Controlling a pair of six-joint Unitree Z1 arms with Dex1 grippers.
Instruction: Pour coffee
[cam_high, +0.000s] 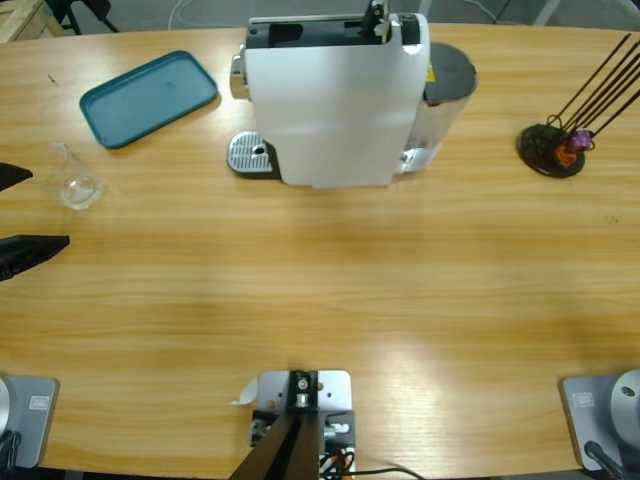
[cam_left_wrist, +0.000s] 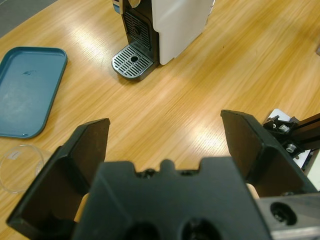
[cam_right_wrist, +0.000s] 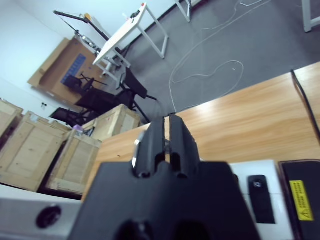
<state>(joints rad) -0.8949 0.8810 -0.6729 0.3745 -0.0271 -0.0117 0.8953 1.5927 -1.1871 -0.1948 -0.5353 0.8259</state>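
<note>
We see the left gripper (cam_left_wrist: 165, 145) spread wide, empty, at the table's left edge beside the clear glass cup (cam_high: 79, 187). Right gripper (cam_right_wrist: 167, 132) pressed together above the white coffee machine (cam_high: 335, 100). We should close squarely on the cup, keeping it upright, then carry it to the metal drip tray (cam_high: 250, 154).

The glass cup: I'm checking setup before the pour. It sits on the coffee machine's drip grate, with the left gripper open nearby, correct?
Not quite. The glass cup stands on the bare table beside the blue tray, while the drip grate is empty, as the high view shows. The left gripper is indeed open nearby.
</note>
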